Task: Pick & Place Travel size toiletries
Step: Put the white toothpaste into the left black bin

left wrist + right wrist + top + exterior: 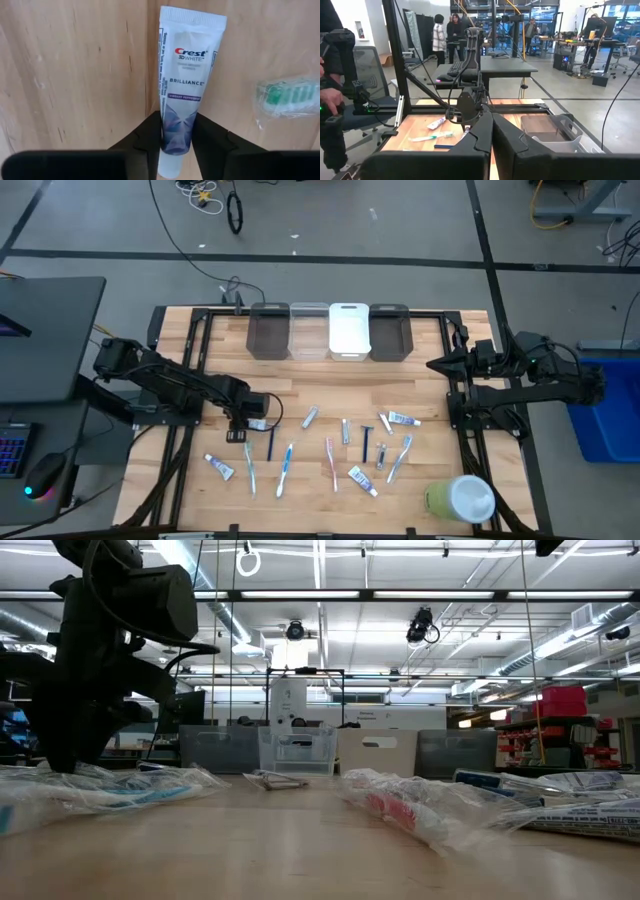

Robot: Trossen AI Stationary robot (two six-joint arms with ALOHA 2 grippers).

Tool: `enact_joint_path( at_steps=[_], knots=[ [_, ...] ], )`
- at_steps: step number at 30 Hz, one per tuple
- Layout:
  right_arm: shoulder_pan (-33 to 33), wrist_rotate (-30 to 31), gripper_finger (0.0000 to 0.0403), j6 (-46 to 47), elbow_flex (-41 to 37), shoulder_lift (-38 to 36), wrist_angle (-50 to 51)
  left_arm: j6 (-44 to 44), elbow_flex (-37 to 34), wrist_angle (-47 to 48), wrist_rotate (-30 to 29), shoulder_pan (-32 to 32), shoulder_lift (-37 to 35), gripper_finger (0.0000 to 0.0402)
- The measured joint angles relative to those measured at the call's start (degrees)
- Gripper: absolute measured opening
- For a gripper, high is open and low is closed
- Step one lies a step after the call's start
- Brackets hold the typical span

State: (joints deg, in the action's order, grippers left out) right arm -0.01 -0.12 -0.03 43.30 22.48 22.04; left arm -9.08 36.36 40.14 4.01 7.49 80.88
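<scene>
White toothpaste tube (182, 85) between left tool (176, 136) fingers, seemingly touching

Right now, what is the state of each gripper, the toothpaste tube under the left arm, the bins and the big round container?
left gripper: fingers on both sides of the tube, touching it
toothpaste tube: lying flat on the table
right gripper: shut, empty, at the table's right edge
bins: upright, in a row
round container: standing upright

Four bins (328, 330) line the table's (420, 380) far edge — toiletries (345, 445) scattered nearer, round container (460, 498) front-right.
</scene>
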Motion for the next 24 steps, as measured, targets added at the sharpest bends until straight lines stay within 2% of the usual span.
enact_joint_path(
  at_steps=[8,24],
  knots=[
    [0.0,0.0,0.0013,0.0,0.0,0.0,0.0,-0.13,0.2,-0.07,-0.02,-0.02,-0.04,0.0079],
    [0.02,0.0,0.0014,0.0,0.01,0.0,-0.02,1.05,7.91,1.14,-1.9,-0.02,-3.36,0.0085]
  ],
)
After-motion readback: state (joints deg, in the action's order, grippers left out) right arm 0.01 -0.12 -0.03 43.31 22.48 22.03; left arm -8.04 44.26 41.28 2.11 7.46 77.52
